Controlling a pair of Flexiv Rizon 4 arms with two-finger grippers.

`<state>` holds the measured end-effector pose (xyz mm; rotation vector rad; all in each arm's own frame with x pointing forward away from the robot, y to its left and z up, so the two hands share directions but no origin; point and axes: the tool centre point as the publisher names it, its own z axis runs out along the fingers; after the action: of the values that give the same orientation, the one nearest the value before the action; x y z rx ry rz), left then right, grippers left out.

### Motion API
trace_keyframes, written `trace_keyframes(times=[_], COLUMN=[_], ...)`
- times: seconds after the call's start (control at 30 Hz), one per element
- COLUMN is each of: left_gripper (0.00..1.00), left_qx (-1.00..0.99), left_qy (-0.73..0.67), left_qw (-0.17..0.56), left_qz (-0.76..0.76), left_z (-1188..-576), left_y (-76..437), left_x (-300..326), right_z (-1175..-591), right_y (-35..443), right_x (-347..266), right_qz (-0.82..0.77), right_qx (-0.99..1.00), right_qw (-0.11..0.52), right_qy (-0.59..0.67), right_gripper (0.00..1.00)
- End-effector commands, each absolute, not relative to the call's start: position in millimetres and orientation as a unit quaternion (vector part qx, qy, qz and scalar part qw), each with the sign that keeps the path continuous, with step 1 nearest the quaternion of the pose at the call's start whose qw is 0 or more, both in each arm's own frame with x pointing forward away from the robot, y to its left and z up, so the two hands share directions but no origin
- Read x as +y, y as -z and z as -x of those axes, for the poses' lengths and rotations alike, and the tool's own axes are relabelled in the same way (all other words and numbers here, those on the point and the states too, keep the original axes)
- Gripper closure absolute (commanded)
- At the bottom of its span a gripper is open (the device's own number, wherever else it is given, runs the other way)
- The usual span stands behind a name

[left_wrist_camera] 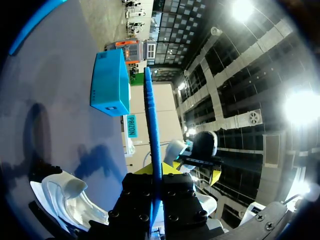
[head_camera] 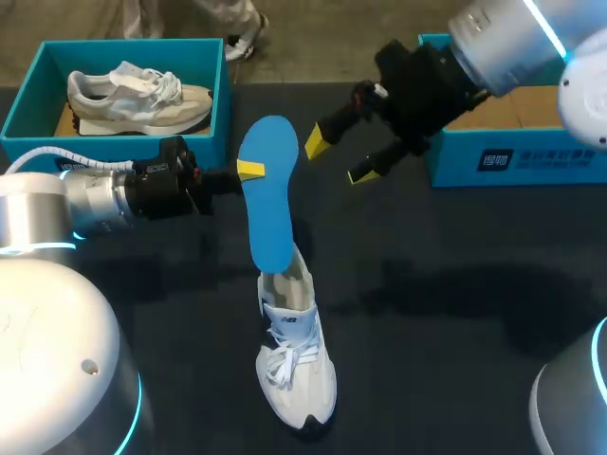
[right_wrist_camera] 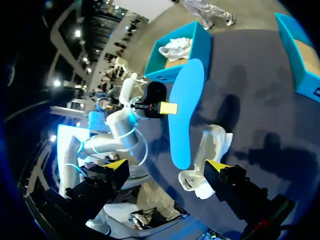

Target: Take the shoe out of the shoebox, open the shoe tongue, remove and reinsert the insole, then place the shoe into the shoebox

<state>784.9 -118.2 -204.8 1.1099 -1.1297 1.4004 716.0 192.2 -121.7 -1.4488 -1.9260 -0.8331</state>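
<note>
At your left, the left box [head_camera: 19, 114] holds a spare shoe [head_camera: 142, 95]. Your left claw [head_camera: 248, 171] is clamped on the insole [head_camera: 270, 204]. The insole is held well above the shoe [head_camera: 296, 370], which stands on the desk [head_camera: 455, 284]. Your right claw [head_camera: 337, 159] hangs spread, gripping nothing, near the right box [head_camera: 512, 161]. Unboxing looks done, and probably removal; reseating and boxing are left. Count: two boxes, two shoes, one insole.
</note>
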Motion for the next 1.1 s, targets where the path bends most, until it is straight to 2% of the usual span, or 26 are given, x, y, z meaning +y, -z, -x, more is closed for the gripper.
trace_keyframes(times=[0.03,0.8,1.1], left_gripper=[1.00,1.00,1.00], left_qx=[-0.465,-0.465,-0.465], left_qy=[-0.576,-0.576,-0.576], left_qw=[0.490,0.490,0.490], left_qz=[-0.459,-0.459,-0.459], left_z=[-784,-784,-784], left_y=[204,204,204], left_x=[-118,-118,-118], right_z=[-711,-707,-710], right_y=[133,154,155], right_x=[191,195,193], right_qz=[0.460,0.461,0.512], right_qx=[-0.640,-0.621,-0.580], right_qw=[0.438,0.452,0.428], right_qy=[0.432,0.444,0.468], right_gripper=[0.00,0.00,0.00])
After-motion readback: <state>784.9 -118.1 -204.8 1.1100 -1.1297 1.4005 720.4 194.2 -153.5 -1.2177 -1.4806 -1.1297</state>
